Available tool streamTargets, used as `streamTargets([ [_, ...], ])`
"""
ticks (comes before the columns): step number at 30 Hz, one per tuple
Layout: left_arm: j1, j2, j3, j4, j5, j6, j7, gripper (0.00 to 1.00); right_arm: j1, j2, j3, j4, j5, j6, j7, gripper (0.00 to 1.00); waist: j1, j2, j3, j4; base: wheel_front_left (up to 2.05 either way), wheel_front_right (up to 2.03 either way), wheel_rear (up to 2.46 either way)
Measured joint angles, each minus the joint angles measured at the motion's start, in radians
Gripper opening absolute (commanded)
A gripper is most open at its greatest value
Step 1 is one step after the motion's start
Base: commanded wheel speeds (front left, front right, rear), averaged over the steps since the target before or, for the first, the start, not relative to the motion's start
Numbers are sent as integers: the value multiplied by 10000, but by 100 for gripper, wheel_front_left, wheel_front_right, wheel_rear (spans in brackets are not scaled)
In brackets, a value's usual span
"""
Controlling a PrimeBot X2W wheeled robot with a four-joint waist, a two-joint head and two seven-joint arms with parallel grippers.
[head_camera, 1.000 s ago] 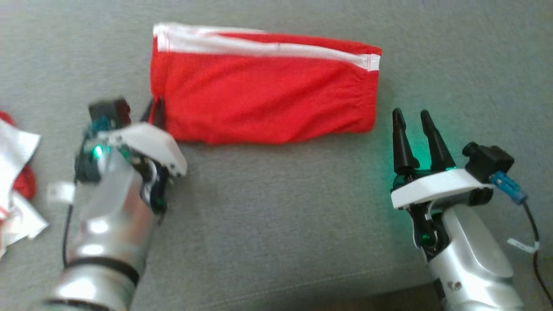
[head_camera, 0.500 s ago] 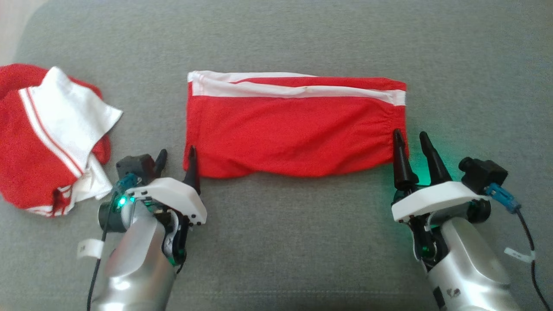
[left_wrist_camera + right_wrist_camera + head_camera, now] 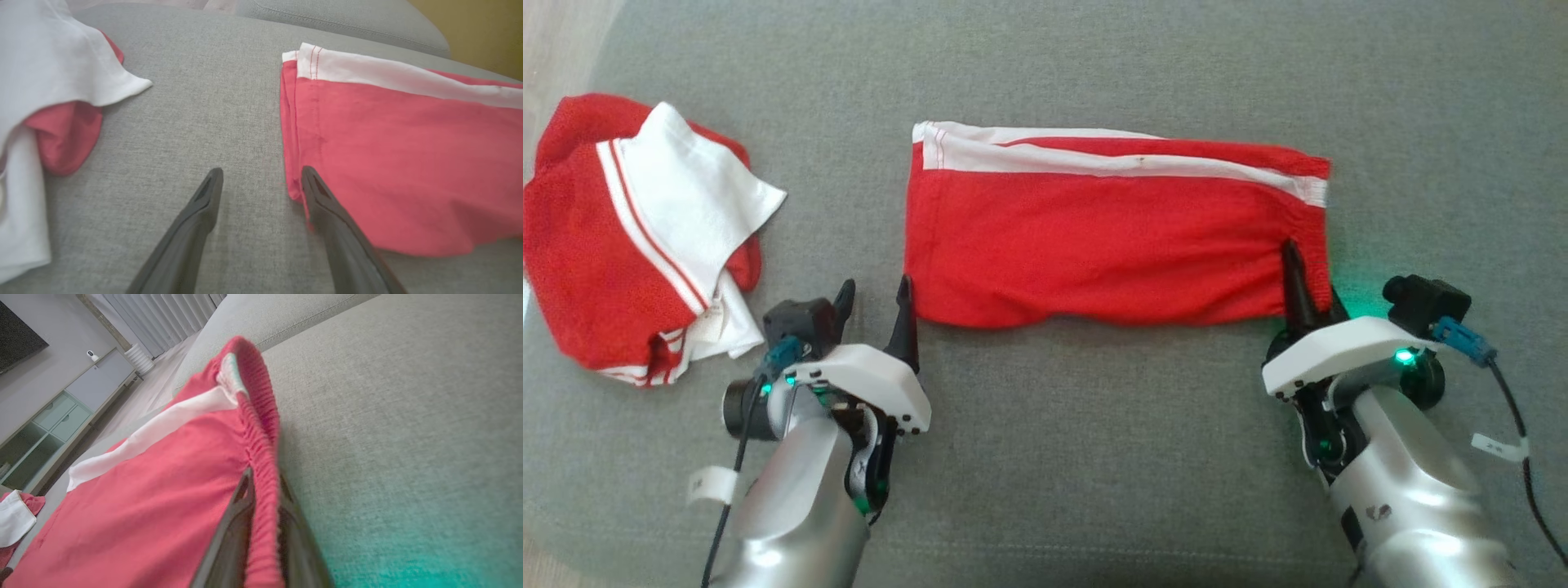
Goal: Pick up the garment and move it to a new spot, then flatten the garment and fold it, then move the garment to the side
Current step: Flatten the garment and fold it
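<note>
Grip first: our right gripper pinches the stretchy right edge of the folded red-and-white cloth garment, mid-frame. Our left gripper, wide open beside its lower-left corner, should grab there.

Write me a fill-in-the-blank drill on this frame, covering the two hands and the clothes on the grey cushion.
1. The right hand is shut on the folded red garment at its ____ end.
2. The left hand stands ____, holding nothing, at that garment's other end.
3. A ____ stripe runs along the folded red garment's far edge.
4. The crumpled red and white garment lies to the robot's ____ of the folded one.
Missing words: right; open; white; left.
</note>
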Motion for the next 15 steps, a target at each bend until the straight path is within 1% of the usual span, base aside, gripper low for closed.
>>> streamTargets([
  [5,148,-2,12,-50,0,46,0,100,-26,107,-125,236,40,2,4,0,0,0,-180,-190,0,0,0],
  [8,330,-2,4,-50,-2,56,0,100,42,217,-512,270,4,2,21,0,0,0,-323,-378,0,0,0],
  [12,515,-2,-119,-82,-81,56,0,100,232,196,-1218,196,-458,2,61,0,0,0,-477,-624,0,0,0],
  [15,514,-8,-341,-180,-238,59,0,100,254,127,-1221,-165,-780,2,63,0,1,0,-567,-711,0,0,0],
])
